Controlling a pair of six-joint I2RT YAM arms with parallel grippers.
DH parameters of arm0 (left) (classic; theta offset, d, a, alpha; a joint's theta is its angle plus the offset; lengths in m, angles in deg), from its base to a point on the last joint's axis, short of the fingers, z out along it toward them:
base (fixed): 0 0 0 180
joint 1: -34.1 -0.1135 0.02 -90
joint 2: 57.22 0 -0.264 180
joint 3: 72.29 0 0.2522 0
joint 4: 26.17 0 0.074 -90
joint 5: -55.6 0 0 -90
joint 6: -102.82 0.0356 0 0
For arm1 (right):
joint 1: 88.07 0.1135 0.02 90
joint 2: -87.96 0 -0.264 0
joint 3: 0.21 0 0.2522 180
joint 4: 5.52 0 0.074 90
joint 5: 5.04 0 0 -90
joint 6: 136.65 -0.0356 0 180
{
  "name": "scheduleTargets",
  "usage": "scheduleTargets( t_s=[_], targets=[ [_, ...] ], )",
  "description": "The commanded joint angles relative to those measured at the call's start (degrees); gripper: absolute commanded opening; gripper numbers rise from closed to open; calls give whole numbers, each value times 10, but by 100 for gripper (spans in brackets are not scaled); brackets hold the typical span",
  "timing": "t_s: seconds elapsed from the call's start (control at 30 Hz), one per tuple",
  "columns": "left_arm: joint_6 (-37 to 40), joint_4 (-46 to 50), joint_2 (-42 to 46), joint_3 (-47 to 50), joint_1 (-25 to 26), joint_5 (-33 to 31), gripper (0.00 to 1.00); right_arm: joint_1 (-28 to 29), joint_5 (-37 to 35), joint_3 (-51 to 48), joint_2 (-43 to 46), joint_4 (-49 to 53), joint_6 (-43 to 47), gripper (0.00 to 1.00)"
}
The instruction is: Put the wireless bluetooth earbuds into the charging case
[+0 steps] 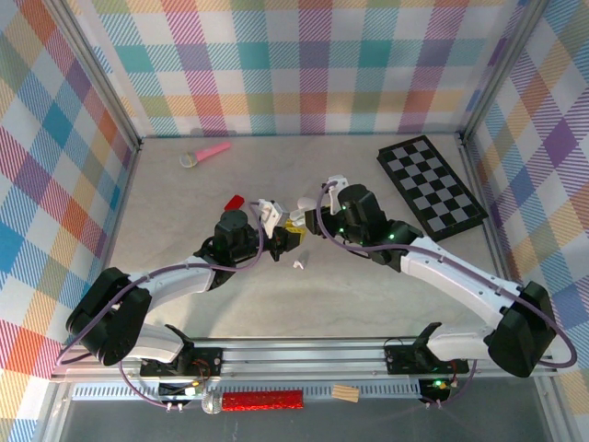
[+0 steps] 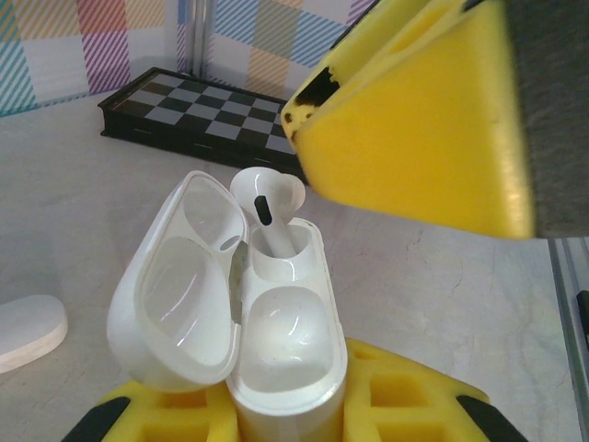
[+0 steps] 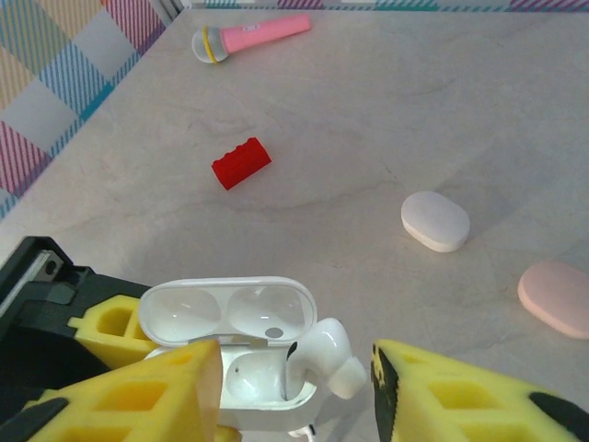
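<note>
The wireless bluetooth earbud (image 3: 322,354) stands stem-down in one slot of the open charging case (image 3: 244,378), low in the middle of the right wrist view. Its round head pokes up above the slot.

The table (image 1: 304,295) is pale grey. In the top view, the left arm (image 1: 175,276) comes in from the lower left and the right arm (image 1: 460,272) from the lower right. They meet in the middle. A black and white checker board (image 1: 431,187) lies at the upper right.

The left claw (image 2: 285,419) is clenched on the charging case. Its yellow pads hug the base at the bottom of the left wrist view. The lid (image 2: 184,295) hangs open to the left.

The right claw (image 3: 296,391) is released. Its yellow fingers (image 3: 460,396) stand apart, one on each side of the earbud, with the head just beside the right one.

A white pebble case (image 3: 434,221) lies right of the middle in the right wrist view. A pink pebble case (image 3: 555,297) lies near it at the right edge. A pink toy microphone (image 3: 248,35) lies at the top. A red brick (image 3: 241,163) sits left of the middle. A tiny white piece (image 1: 298,265) lies on the table just below the claws in the top view, too small to tell what it is.
</note>
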Motion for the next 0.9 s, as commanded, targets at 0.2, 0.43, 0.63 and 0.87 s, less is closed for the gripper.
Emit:
scheduleTargets(
  t_s=[0.2,0.43,0.63,0.87],
  targets=[
    [26,-79,8,22,-6,28,0,-62,101,-25,66,-17,-88,54],
    [39,-101,28,33,-33,127,0,-167,392,-6,64,24,-44,53],
    [50,-83,41,26,-33,160,0,-174,441,40,19,77,-23,47],
    [53,-70,51,25,-33,149,0,-174,495,44,-10,60,-36,42]
  ],
)
